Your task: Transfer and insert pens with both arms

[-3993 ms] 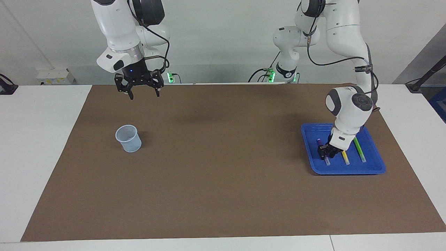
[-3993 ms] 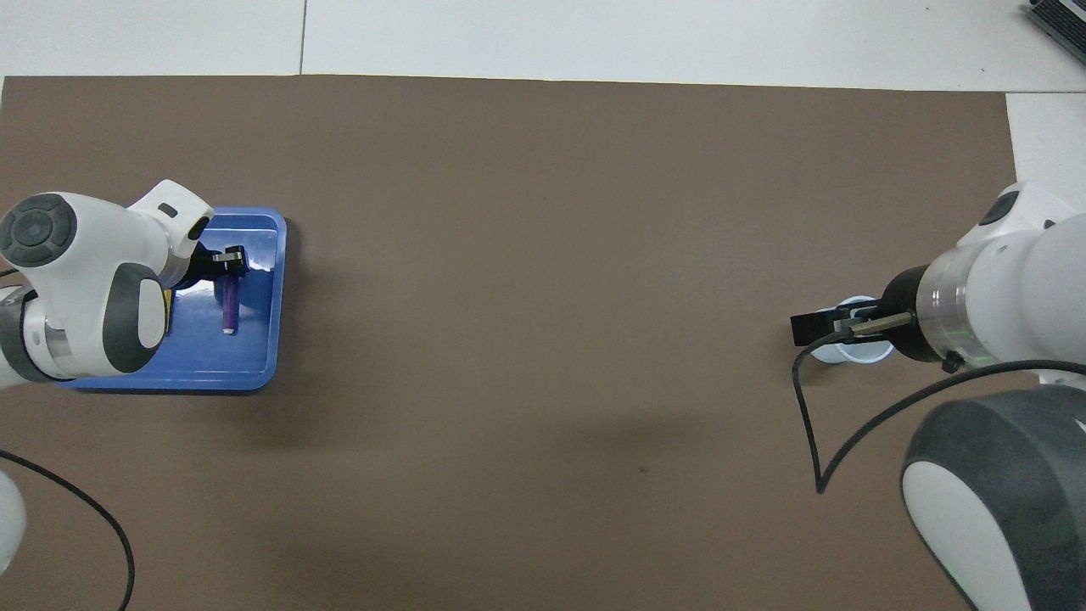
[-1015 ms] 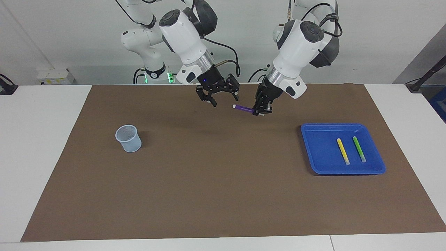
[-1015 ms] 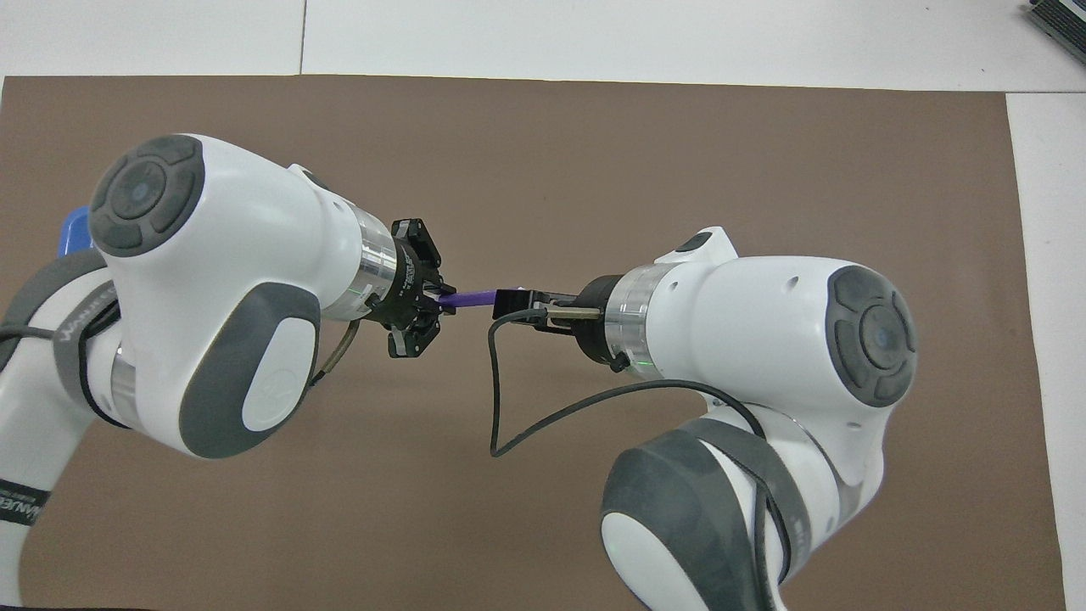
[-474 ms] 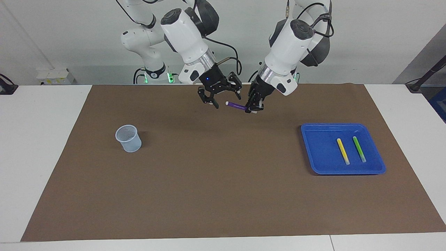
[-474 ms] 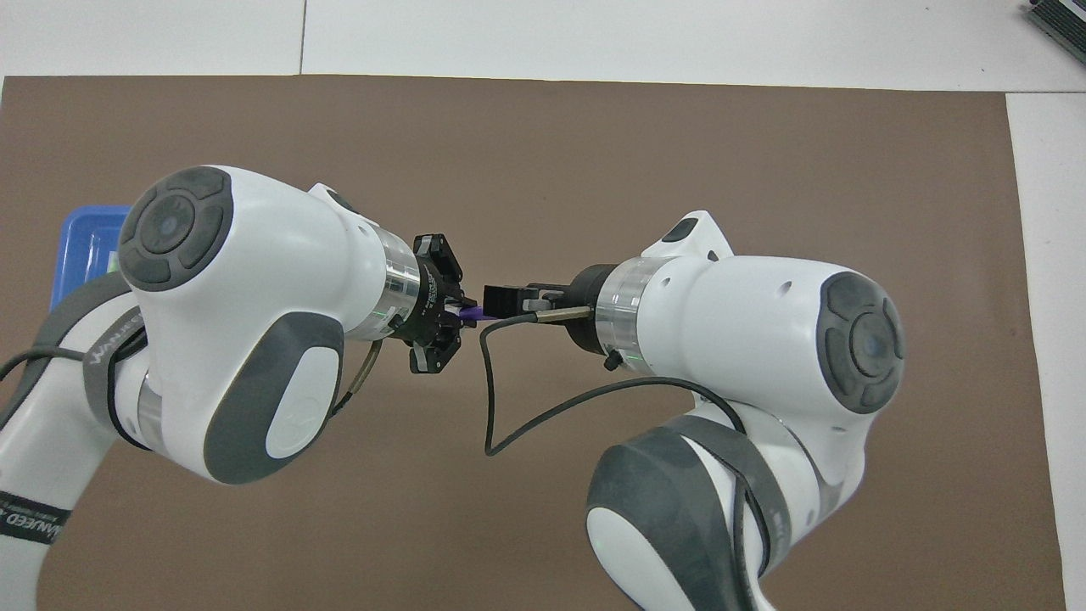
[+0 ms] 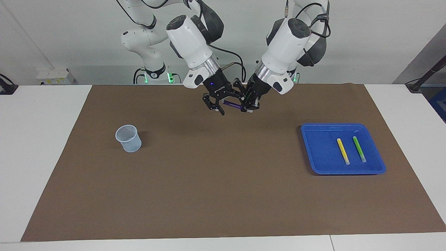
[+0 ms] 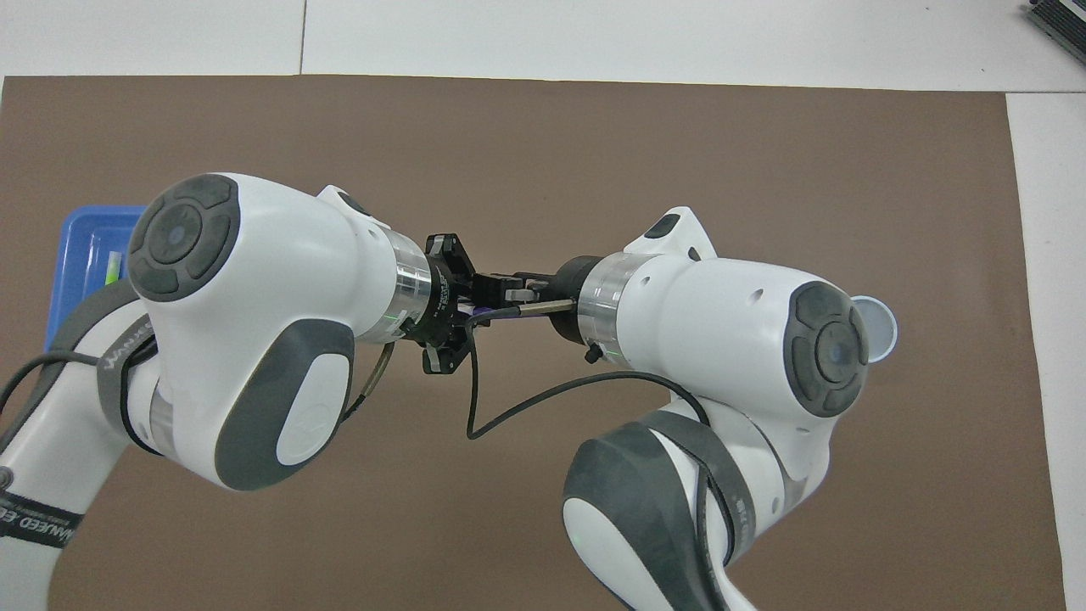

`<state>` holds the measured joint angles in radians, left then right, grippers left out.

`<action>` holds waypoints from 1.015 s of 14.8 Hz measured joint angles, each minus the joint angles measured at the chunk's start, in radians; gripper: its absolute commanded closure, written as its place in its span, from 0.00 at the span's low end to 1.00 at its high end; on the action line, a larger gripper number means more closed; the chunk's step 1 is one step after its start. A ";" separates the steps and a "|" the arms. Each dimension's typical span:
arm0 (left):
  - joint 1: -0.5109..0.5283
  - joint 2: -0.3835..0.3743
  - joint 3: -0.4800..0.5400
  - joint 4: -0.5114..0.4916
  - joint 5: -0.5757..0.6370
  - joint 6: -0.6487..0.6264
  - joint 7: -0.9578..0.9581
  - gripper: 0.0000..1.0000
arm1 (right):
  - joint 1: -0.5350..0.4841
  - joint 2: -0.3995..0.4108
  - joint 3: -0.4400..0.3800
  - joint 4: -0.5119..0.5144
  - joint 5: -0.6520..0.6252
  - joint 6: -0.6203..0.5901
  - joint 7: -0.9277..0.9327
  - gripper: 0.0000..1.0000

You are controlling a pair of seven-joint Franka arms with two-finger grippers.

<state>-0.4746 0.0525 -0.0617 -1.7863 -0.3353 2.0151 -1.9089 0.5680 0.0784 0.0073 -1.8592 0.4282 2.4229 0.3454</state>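
Above the middle of the brown mat, toward the robots' edge, the left end effector [image 7: 251,104] is clamped on one end of the purple pen [image 7: 232,104], holding it level so its free end projects toward the right end effector [image 7: 223,101]. That unit stands around the free end, fingers apart and not yet gripping, positioned to receive the handover. The yellow pen [image 7: 343,151] and green pen [image 7: 359,149] lie side by side in the blue tray [image 7: 320,164] at the left arm's end of the counter [image 7: 45,139]. The pale-blue cup [image 7: 128,138], the likely insertion target, stands at the right arm's end.
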 measured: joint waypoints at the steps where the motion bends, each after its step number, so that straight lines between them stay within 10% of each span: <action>1: 0.000 0.000 0.003 0.000 0.000 0.005 0.002 1.00 | 0.000 0.000 0.000 0.001 0.000 -0.027 0.000 0.11; 5: 0.027 0.000 0.011 -0.006 -0.001 0.012 0.048 1.00 | -0.002 -0.002 -0.004 0.003 0.000 -0.095 0.000 0.34; 12: 0.056 -0.022 0.010 -0.072 -0.034 0.051 0.134 1.00 | -0.003 -0.002 -0.005 0.020 0.000 -0.099 0.000 0.34; 15: 0.055 -0.026 0.007 -0.075 -0.044 0.052 0.135 1.00 | -0.003 -0.002 -0.005 0.021 0.000 -0.099 0.001 0.55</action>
<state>-0.4194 0.0264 -0.0550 -1.8610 -0.3791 2.0673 -1.7735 0.5645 0.0766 0.0024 -1.8379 0.4284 2.3237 0.3459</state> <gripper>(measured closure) 0.833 0.388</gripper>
